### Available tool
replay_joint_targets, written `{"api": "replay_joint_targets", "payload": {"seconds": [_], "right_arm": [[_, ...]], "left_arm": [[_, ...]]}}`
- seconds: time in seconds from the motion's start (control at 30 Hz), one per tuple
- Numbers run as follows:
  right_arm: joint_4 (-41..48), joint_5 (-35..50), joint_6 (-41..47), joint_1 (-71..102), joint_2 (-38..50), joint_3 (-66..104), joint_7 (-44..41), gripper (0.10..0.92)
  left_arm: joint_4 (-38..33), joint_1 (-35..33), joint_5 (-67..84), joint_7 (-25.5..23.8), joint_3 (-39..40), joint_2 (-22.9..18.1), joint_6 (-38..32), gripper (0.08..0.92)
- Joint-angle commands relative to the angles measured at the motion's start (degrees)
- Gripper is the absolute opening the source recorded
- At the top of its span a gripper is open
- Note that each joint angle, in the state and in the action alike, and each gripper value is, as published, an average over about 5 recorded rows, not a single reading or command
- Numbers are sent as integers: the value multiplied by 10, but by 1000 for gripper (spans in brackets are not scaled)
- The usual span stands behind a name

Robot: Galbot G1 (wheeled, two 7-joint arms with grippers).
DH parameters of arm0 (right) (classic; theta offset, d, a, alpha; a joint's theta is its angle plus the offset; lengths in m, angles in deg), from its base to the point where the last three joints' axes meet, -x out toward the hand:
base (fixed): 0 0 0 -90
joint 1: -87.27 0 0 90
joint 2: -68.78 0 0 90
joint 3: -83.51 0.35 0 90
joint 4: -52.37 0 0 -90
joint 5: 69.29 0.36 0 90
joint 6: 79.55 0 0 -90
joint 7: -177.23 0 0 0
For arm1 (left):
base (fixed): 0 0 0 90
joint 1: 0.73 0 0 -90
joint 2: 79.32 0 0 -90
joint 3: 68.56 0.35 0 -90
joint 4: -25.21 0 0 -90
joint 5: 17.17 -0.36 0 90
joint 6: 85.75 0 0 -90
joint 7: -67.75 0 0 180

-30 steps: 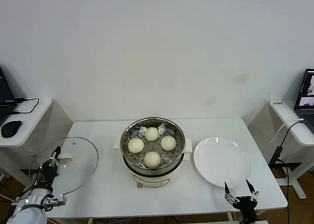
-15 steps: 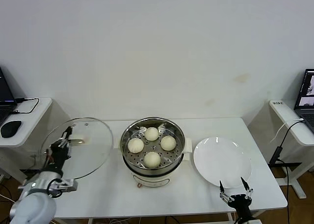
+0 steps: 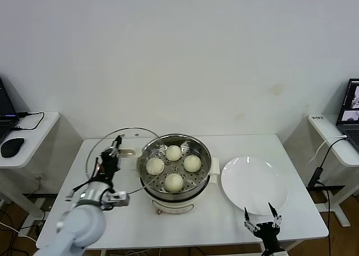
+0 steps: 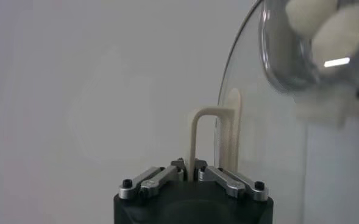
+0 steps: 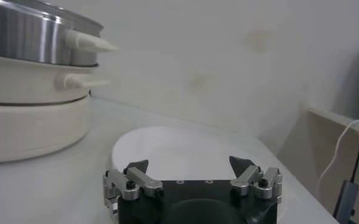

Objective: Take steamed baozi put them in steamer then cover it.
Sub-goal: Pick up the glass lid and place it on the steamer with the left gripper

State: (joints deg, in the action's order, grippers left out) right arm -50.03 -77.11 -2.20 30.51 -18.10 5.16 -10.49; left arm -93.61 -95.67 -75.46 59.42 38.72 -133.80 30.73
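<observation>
Risk: glass lid (image 3: 120, 155), pinched by its handle in left gripper (image 3: 110, 156), tilted, could strike steamer (image 3: 175, 172) rim or slip; right gripper (image 3: 259, 223) idle, jaws wide, near plate (image 3: 253, 184).

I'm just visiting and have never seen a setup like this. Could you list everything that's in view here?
steamed baozi: four, cream-white, on the perforated tray inside the steamer.
steamer: one, shiny steel pot on a cream base, middle of the table.
glass lid: one, clear with a cream handle, held tilted above the table just left of the steamer.
plate: one, white, bare, on the table right of the steamer.
table: one, white, under everything.
side desks: two, white, at the far left and far right edges, with a black mouse, laptops and cables.
left gripper: one, black, jaws shut on the glass lid's handle.
right gripper: one, black, jaws open, holding nothing, at the table's near edge by the plate.
</observation>
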Motion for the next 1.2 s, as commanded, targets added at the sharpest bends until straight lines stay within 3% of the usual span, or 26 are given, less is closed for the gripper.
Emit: {"api": "replay_joint_targets", "payload": {"seconds": [0.03, 0.27, 0.53, 1.2], "right_arm": [[7, -23, -5, -2, -5, -3, 3, 823], [8, -26, -7, -2, -8, -2, 4, 823], [14, -29, -8, -2, -6, -1, 3, 823], [15, -30, -14, 0, 0, -5, 3, 823]], "left_arm": [[32, 116, -111, -87, 140, -108, 66, 151], [71, 137, -172, -120, 167, -171, 81, 151], [102, 132, -197, -127, 171, -219, 81, 151], [140, 116, -221, -108, 165, -244, 68, 151]]}}
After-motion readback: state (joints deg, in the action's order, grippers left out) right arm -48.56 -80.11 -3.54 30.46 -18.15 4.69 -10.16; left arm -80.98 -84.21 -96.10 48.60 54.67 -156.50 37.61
